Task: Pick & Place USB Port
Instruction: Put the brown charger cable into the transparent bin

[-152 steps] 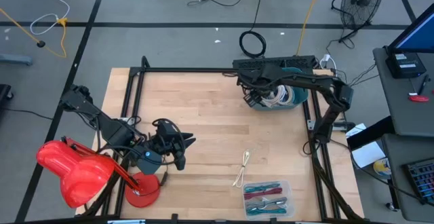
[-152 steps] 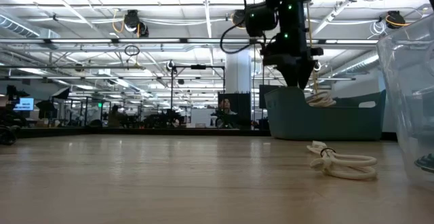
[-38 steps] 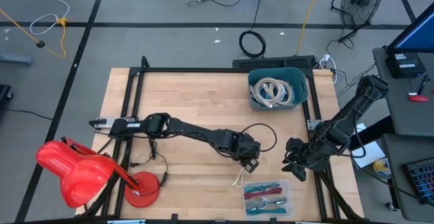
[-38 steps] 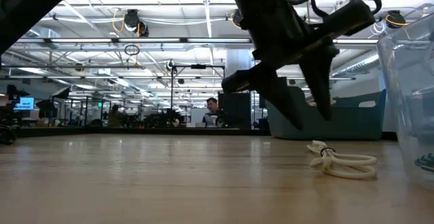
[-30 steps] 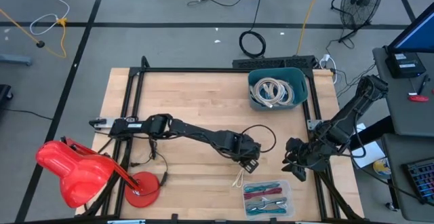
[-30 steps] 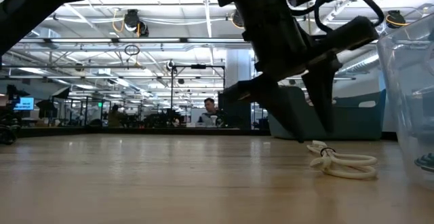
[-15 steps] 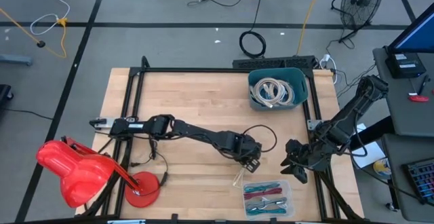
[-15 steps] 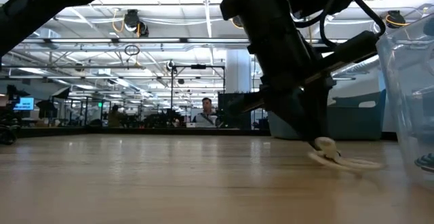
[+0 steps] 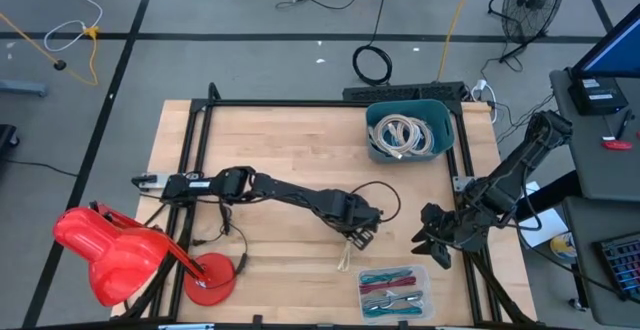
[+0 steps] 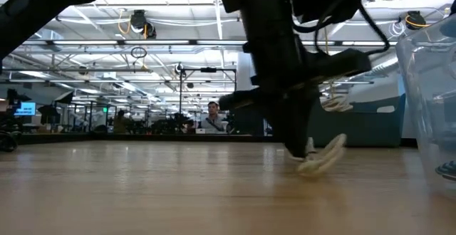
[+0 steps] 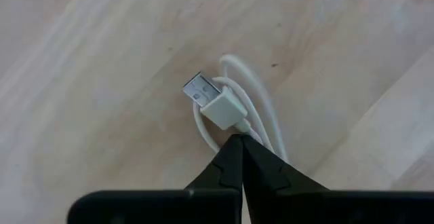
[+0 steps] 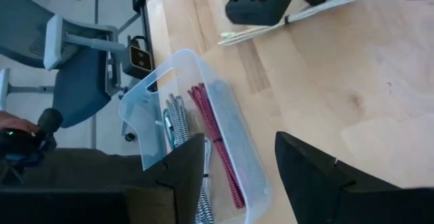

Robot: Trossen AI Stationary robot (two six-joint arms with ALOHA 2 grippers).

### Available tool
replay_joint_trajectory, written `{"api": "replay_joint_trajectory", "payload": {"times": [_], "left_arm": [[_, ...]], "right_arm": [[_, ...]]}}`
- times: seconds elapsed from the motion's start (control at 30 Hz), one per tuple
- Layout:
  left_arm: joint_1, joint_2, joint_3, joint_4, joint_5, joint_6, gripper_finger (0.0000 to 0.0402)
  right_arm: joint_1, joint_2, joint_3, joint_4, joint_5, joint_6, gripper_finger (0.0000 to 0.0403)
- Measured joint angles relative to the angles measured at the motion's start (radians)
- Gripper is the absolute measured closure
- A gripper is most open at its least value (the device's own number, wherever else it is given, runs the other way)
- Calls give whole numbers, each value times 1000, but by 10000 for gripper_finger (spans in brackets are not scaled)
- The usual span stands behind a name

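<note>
Pinching white USB cable (image 11: 234,112), left fingers (image 11: 230,163) mid-table; right fingers (image 12: 305,163) spread at table edge (image 9: 452,255)

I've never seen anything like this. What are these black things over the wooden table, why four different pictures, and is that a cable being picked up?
They are two robot arms. One picture looks down from overhead, one looks level across the table, and one camera rides on each wrist. The left hand reaches to the table's middle, shut on a coiled white USB cable; the low picture shows the coil tilted up off the wood. The right hand waits open at the table's right edge. A teal bin holds more white cables, and a clear box holds coloured ones.
</note>
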Motion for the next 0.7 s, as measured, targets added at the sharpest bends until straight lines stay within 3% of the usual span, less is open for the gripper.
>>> {"api": "replay_joint_trajectory", "payload": {"times": [0.3,0.7], "left_arm": [[-5,-12,-1,-137,-25,10,401],[-2,-97,3,-132,-74,-24,400]], "right_arm": [[0,0,0,16,4,-2,232],[0,1,0,20,20,1,232]]}}
